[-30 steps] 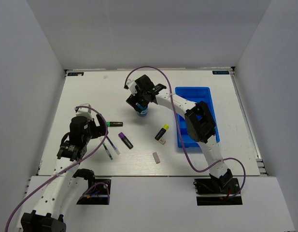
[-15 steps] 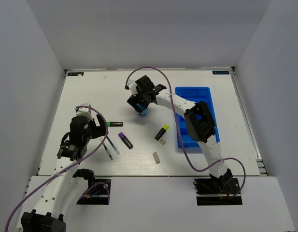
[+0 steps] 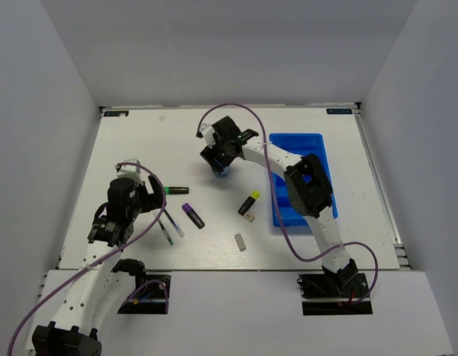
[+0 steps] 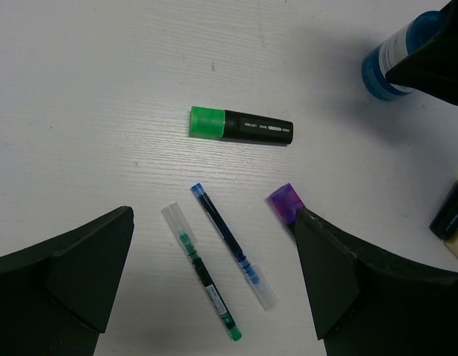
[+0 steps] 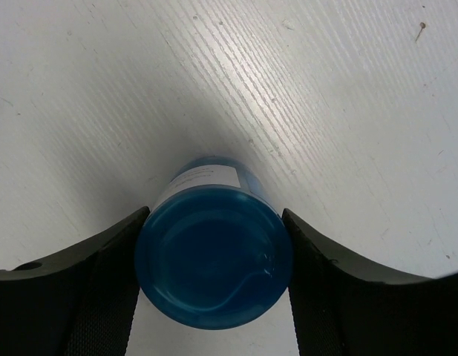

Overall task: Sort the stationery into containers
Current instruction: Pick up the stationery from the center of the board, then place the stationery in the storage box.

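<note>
The right arm stretches from its base at the near right edge across to the far middle of the white table (image 3: 139,141), its forearm passing over the left rim of the bright blue rectangular plastic tray (image 3: 297,152). Its wrist points down at a slant, and the right gripper (image 5: 215,216) has its jaws clamped on the blue round plastic piece (image 5: 214,267), one black finger pressed against each side. The piece stands upright, left of the tray and apart from it. Whether its base touches the table, I cannot tell.

The left arm is bent at the near left side, its gripper (image 4: 214,285) hanging above the table with jaws spread wide and holding nothing. Two thin pens lie side by side on the table below the gap, a blue-inked one (image 4: 232,245) and a green-inked one (image 4: 204,280), both slanting the same way and not touching. Just beyond them lies a short black marker with a green end (image 4: 241,127), flat on the table. A black marker with a purple end (image 4: 286,202) lies to the right, mostly hidden behind the right-hand finger in the wrist view.

Between the pens and the tray lies a black marker with a yellow end (image 3: 249,202), with a small beige eraser (image 3: 249,218) at its near end. A small grey eraser (image 3: 240,242) lies nearer the front edge, apart from the rest.
</note>
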Tool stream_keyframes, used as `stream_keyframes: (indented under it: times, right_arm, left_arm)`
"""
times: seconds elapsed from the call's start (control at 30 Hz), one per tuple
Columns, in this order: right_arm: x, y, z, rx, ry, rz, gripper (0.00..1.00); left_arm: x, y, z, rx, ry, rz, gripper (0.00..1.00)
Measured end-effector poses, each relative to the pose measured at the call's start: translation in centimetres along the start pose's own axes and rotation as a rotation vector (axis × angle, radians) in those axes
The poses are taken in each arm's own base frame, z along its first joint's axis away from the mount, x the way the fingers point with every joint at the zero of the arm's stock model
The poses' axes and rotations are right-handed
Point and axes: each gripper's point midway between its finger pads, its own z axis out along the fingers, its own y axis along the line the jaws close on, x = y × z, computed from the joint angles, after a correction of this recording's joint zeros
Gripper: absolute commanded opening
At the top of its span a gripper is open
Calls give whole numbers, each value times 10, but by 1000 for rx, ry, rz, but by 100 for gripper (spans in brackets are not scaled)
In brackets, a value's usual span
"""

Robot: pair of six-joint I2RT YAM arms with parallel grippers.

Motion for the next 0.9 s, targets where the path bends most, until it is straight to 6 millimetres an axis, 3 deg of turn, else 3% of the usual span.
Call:
stream_keyframes:
  times: [0.03, 0.2, 0.33, 0.37, 0.47, 0.5, 0.6, 0.77, 0.83, 0.9]
  right_arm:
    - [0, 0, 0, -2, 0, 2, 0]
    - [3, -1, -4, -10, 5, 12, 0]
    - [10, 1, -23, -12, 26, 21, 0]
    - [10, 1, -30, -9, 27, 23, 0]
    - [-2, -4, -62, 26, -8, 24, 0]
    - [-9, -6, -77, 40, -29, 26, 0]
    - [-27, -16, -125, 114, -103, 38, 0]
    - [-41, -53, -200, 318, -195, 105, 0]
    - [-28, -72, -222, 417, -193, 159, 0]
    - [-2, -95, -237, 517, -156, 229, 0]
  left_arm:
    - [0, 0, 0, 0, 0, 0, 100]
    - [0, 0, 0, 0, 0, 1, 96]
    - [0, 0, 0, 3, 0, 3, 85]
    - [0, -1, 0, 4, 1, 3, 78]
    - [0, -1, 0, 9, 2, 8, 64]
    - [1, -2, 0, 13, 3, 10, 55]
    - [2, -4, 0, 26, 11, 10, 40]
    - [6, -6, 3, 38, 33, 15, 40]
    - [8, -7, 3, 43, 38, 15, 41]
    - [9, -7, 3, 46, 43, 15, 41]
